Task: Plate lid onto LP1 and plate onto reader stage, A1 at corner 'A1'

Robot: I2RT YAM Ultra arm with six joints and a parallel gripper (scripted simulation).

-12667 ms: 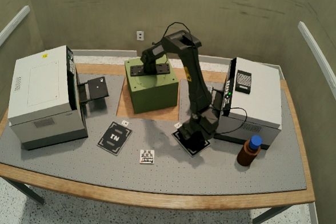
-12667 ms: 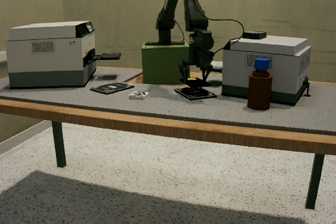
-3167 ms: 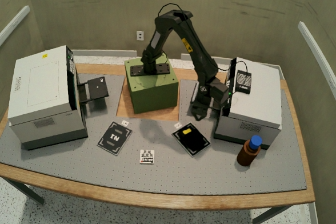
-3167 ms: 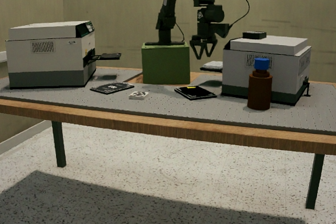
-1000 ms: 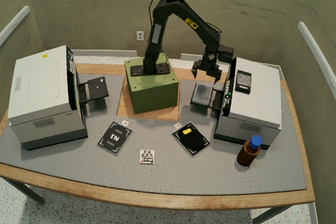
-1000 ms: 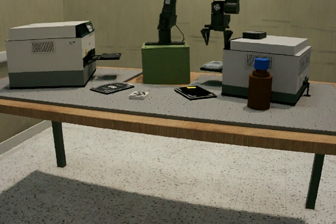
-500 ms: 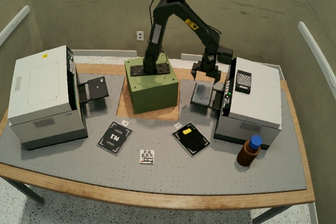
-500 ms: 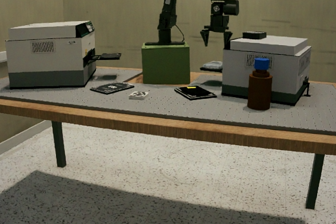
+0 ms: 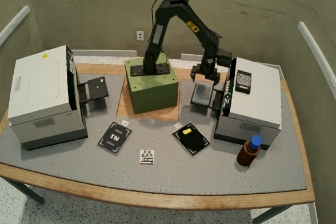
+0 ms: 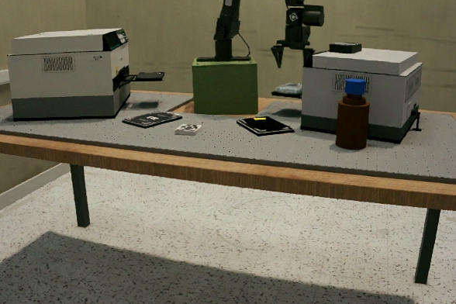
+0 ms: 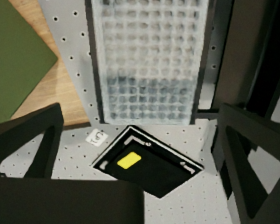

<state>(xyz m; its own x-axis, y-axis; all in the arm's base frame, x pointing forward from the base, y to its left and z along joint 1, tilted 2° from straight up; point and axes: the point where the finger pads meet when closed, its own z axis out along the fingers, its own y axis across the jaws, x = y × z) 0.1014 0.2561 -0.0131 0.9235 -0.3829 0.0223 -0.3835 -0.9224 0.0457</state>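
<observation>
The plate [image 9: 202, 94] [image 10: 288, 88] [image 11: 148, 60] looks pale, cloudy and gridded with wells. Above it, the fingers [image 9: 205, 79] [image 10: 292, 63] stand wide apart.

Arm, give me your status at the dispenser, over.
Gripper open, empty, above the plate. Plate on the dispenser's stage. Yellow piece lying on the LP1 position, possibly in the lid's way.

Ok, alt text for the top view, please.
Robot arm on a green block holds its open pincer above a covered plate on the right-hand machine's tray. An empty tray juts from the left-hand machine; between them lie two dark pads and a small white tile, with a blue-capped brown bottle at right.
</observation>
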